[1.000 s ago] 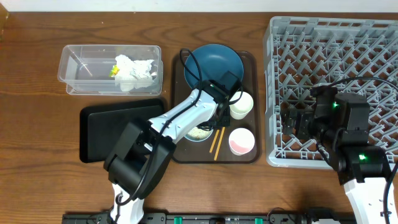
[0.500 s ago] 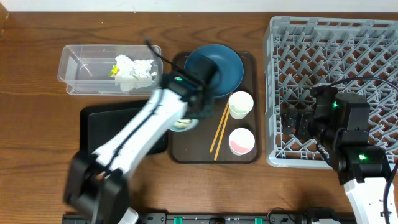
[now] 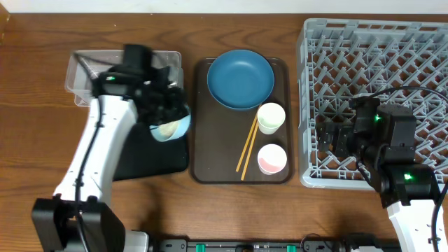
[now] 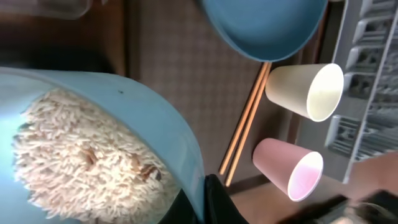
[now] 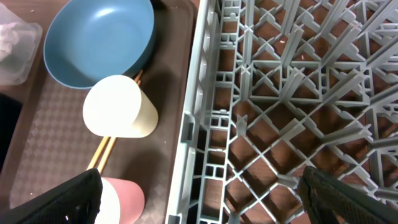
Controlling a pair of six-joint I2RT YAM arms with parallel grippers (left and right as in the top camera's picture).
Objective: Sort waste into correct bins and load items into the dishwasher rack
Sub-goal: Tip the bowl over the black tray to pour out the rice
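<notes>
My left gripper (image 4: 203, 200) is shut on the rim of the pale blue bowl (image 3: 171, 127), which hangs tilted above the black tray (image 3: 133, 157), just in front of the clear tub (image 3: 87, 77). Rice scraps (image 4: 81, 165) fill the bowl. White tissue in the tub is mostly hidden by my arm. The dark blue plate (image 3: 240, 78), a white cup (image 3: 271, 117), a pink-inside cup (image 3: 272, 159) and the chopsticks (image 3: 246, 145) are on the brown serving tray (image 3: 210, 168). My right gripper (image 5: 208, 199) is open over the left edge of the grey dishwasher rack (image 3: 378, 77), holding nothing.
The brown serving tray sits between the black tray and the rack, close to both. Both cups (image 5: 118, 115) stand upright near the rack's left wall (image 5: 196, 124). Bare wooden table (image 3: 231, 210) runs along the front.
My left arm has swung left, carrying the bowl off the brown serving tray to above the black tray. The right arm has not moved.
</notes>
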